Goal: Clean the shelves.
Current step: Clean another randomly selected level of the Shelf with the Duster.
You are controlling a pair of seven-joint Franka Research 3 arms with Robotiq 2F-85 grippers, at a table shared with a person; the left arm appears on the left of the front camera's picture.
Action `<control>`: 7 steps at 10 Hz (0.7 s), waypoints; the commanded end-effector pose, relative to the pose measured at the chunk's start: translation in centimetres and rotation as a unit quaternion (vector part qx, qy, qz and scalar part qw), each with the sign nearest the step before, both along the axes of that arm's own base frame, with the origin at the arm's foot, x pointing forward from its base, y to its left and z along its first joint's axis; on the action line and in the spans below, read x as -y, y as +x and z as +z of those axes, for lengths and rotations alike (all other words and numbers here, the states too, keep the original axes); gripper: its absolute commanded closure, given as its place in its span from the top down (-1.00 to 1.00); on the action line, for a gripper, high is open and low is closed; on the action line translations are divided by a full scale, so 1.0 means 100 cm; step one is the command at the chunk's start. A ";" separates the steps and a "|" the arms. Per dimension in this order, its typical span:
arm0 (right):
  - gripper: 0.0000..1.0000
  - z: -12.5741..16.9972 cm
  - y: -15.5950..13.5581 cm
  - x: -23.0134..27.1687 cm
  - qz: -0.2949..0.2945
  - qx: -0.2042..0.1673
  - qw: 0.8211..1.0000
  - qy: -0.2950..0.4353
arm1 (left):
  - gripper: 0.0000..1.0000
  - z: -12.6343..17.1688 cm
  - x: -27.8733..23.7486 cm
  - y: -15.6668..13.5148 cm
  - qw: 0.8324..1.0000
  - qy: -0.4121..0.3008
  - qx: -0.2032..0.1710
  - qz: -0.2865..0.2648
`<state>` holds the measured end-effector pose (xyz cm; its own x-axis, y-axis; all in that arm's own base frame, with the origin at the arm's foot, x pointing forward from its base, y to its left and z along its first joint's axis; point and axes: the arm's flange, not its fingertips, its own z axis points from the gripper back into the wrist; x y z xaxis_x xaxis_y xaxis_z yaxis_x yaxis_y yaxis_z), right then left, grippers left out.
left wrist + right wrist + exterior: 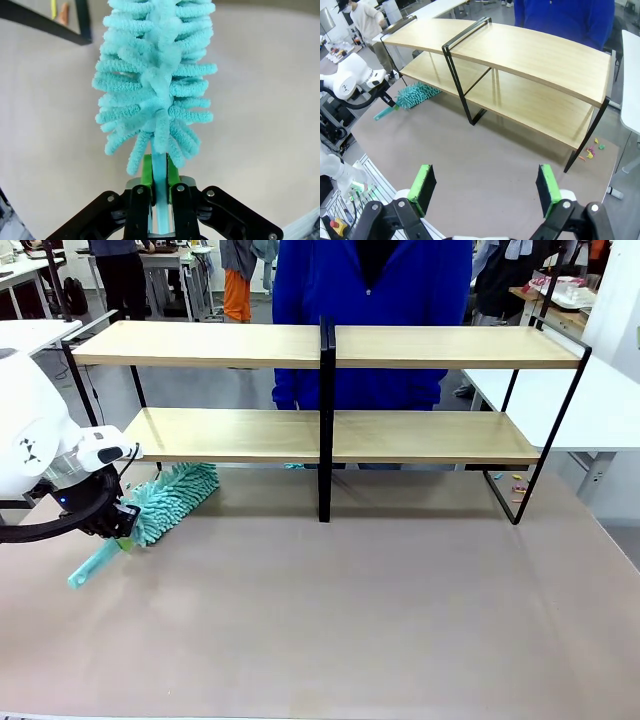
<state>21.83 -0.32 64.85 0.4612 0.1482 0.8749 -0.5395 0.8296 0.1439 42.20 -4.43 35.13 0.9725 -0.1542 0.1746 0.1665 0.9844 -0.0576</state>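
We recorded the shelves (pixel 430 348), four pale boards in black frames, standing across the far half of the table (pixel 380 620) before a person in blue (pixel 400 280). Our left gripper (pixel 159 172) was clamped on the handle of a teal duster (pixel 170 502), whose fluffy head lay beneath the lower boards' left end. Our right gripper (pixel 487 187) hung spread wide above the table, holding nothing.

Robotics lab. White robot arm (pixel 30 430) at a counter (pixel 350 610). More white tables (pixel 560 400) far right and far left, cluttered with gear. People standing about in the background.
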 end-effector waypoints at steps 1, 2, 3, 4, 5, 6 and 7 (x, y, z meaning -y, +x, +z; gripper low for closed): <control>1.00 0.000 0.000 0.000 0.000 -0.001 1.000 0.000 | -0.74 -0.003 0.006 -0.012 0.998 0.041 0.003 0.038; 1.00 0.000 0.000 0.000 0.000 -0.001 1.000 0.000 | -0.74 0.000 0.010 -0.018 0.998 0.051 0.009 0.045; 1.00 0.000 0.000 0.000 0.000 -0.001 1.000 0.000 | -0.74 0.003 0.018 -0.026 0.997 0.065 0.014 0.047; 1.00 0.000 0.000 0.000 0.000 -0.001 1.000 0.000 | -0.74 0.006 0.024 -0.036 0.995 0.077 0.018 0.060; 1.00 0.000 0.000 0.000 0.000 -0.001 1.000 0.000 | -0.74 0.008 0.031 -0.043 0.993 0.083 0.022 0.076; 1.00 0.000 0.000 0.000 0.000 -0.001 1.000 0.000 | -0.74 0.006 0.037 -0.046 0.989 0.104 0.015 0.100; 1.00 0.000 0.000 0.000 0.000 -0.001 1.000 0.000 | -0.74 -0.002 0.042 -0.044 0.985 0.128 -0.015 0.118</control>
<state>21.83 -0.32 64.85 0.4611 0.1481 0.8749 -0.5395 0.8296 0.1439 40.62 -8.66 36.57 0.9857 -0.0138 0.1682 -0.0089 0.9910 0.1337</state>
